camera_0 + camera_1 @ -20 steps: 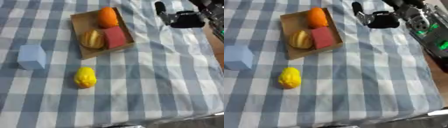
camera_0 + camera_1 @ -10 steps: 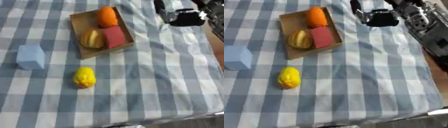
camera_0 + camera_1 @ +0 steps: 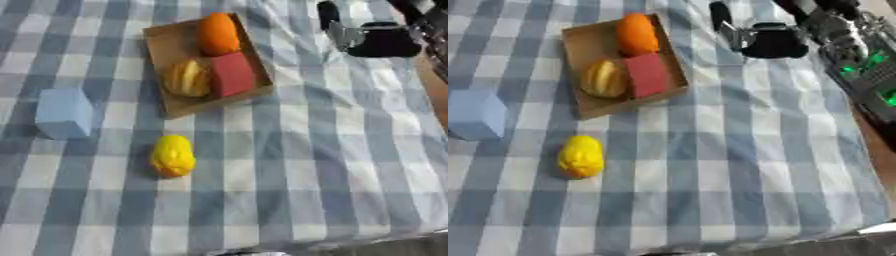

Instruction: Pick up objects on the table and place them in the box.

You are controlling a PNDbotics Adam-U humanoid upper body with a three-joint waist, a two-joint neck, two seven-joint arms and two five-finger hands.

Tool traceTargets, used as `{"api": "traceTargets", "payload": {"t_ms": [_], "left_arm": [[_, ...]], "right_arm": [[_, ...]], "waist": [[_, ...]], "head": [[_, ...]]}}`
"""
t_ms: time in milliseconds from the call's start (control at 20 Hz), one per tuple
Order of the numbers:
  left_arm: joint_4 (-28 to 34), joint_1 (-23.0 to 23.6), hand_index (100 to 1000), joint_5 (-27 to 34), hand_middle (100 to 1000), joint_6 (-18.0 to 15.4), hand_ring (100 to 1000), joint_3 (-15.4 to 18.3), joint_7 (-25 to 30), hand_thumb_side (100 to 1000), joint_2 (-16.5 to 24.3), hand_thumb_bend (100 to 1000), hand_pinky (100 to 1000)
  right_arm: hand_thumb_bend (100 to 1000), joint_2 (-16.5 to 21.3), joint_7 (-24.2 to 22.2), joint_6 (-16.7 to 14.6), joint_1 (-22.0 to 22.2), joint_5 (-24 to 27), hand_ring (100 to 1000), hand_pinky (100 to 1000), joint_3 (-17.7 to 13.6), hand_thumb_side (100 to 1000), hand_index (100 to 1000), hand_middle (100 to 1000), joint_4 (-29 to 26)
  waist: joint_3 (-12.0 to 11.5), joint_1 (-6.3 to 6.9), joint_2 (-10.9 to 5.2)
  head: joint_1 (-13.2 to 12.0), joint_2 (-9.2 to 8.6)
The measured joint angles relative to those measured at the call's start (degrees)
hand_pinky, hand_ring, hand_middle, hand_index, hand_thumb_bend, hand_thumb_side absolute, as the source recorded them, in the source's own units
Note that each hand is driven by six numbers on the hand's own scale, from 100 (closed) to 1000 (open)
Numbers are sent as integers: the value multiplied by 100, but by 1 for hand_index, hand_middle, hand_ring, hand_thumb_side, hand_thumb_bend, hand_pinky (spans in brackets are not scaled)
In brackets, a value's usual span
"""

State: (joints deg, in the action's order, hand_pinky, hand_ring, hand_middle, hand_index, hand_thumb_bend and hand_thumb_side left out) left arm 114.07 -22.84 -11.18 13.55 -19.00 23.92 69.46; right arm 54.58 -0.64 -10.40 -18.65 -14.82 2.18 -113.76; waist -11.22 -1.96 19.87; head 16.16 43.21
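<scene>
A brown cardboard box (image 3: 164, 52) lies at the upper middle of the checked cloth. It holds an orange fruit (image 3: 218, 33), a yellow-brown bread roll and a red block (image 3: 232, 74). On the cloth below the box lies a yellow fruit (image 3: 172, 156). A pale blue block (image 3: 64, 113) stands at the left. My right hand (image 3: 773, 41) hovers at the upper right, to the right of the box, open and holding nothing, with one finger (image 3: 720, 15) pointing away. No left hand shows.
The blue and white checked cloth (image 3: 289, 165) covers the table. Its right edge (image 3: 868, 150) and front edge drop off to a brown floor. My right arm (image 3: 859, 55), with green lights, runs along the right side.
</scene>
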Motion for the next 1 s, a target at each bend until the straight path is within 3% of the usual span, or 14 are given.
{"api": "traceTargets", "payload": {"t_ms": [350,700,1000], "left_arm": [[0,-302,943,-47,876,382,926,-96,406,173,-187,489,983],[0,-437,950,-56,876,515,926,-126,691,256,-267,637,983],[-16,-781,946,-81,872,611,924,-227,832,257,-431,628,981]], "right_arm": [[100,-90,4,57,-44,54,662,706,2,371,816,730,0],[100,-143,2,165,-47,117,655,702,2,381,813,725,0],[100,-197,-23,225,-61,163,652,700,3,392,812,722,0]], "waist": [[64,-14,83],[65,-4,147],[113,13,150]], "head": [[-101,-46],[-99,-53],[-64,-117]]}}
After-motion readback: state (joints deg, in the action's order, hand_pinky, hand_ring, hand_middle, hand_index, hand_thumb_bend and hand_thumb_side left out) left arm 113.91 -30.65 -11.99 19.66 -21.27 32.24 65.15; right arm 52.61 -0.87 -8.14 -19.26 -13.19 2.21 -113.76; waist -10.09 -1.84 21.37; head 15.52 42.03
